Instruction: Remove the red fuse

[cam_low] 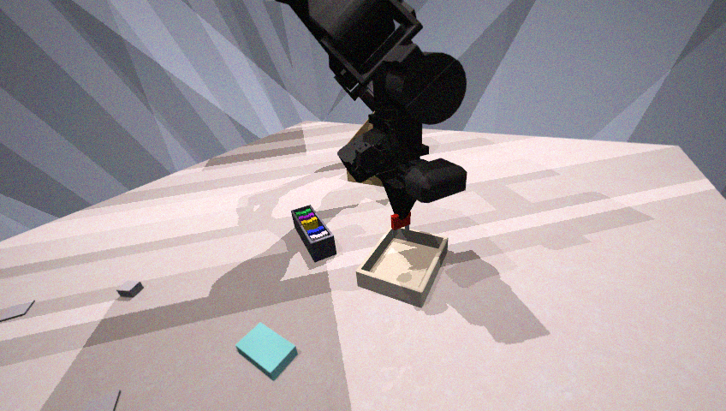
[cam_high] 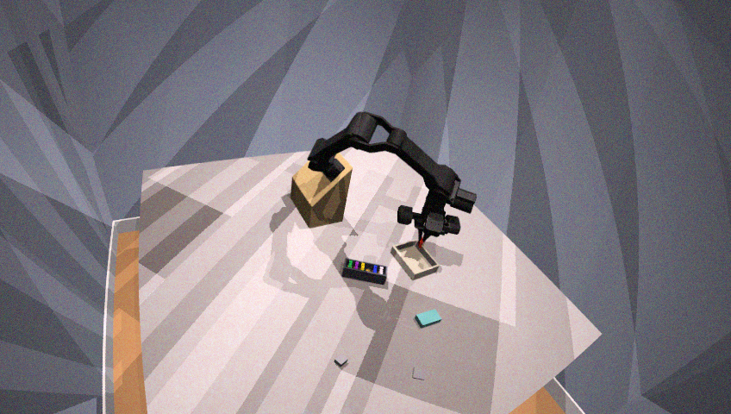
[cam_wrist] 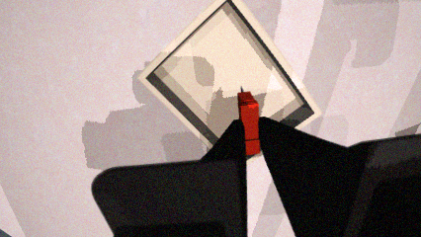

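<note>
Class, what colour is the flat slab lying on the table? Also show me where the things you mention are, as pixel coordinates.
Turquoise; the slab [cam_high: 427,317] [cam_low: 265,348] shows best in the exterior view.
</note>
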Controlling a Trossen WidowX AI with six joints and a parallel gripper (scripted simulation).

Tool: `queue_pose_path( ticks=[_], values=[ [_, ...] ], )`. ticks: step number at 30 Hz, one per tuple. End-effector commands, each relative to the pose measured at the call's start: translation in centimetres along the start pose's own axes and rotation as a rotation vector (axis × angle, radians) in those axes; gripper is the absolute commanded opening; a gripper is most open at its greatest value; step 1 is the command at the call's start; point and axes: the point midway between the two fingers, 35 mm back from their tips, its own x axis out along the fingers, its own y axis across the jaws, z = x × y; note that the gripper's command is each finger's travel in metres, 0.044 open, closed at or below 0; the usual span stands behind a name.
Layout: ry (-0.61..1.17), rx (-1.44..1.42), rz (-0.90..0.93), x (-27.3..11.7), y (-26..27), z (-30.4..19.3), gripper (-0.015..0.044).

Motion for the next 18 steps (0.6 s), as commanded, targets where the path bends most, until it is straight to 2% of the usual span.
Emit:
queue_pose_path(
  ticks=[1, 18],
  values=[
    [0.004, 0.004, -0.006, 0.3, 0.3, -0.4, 0.0000],
    [0.003, 0.004, -0.006, 2.9, 0.3, -0.4, 0.0000]
  ],
)
